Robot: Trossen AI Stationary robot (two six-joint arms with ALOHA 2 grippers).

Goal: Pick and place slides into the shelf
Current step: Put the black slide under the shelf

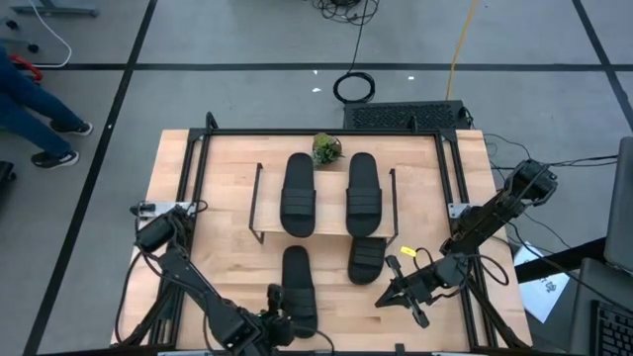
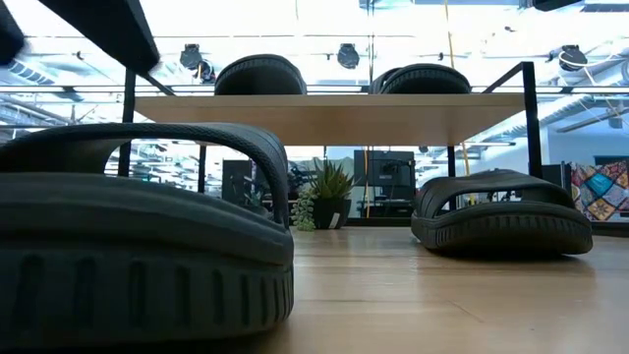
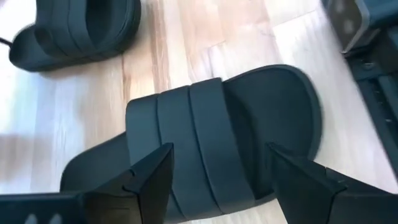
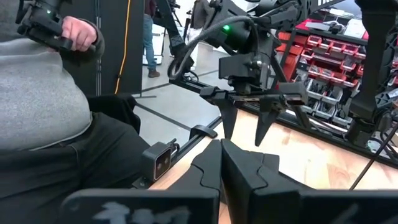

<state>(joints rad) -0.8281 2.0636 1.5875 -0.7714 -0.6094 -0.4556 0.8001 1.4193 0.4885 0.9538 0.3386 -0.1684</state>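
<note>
Slides, black open-toe rubber with ribbed straps: two (image 1: 299,193) (image 1: 363,193) lie side by side on the top board of the low light-wood, black-wire shelf (image 1: 255,213). A third (image 1: 367,259) sits half under its front edge; the fourth (image 1: 299,289) lies on the wooden desk (image 1: 218,188). Left pincer (image 3: 214,177) hovers over the fourth, fingers apart. Right pincer (image 1: 389,297) waits beside the third, fingers together.

text: none legible | labels: none | brands: none | numbers: none | signs: none
</note>
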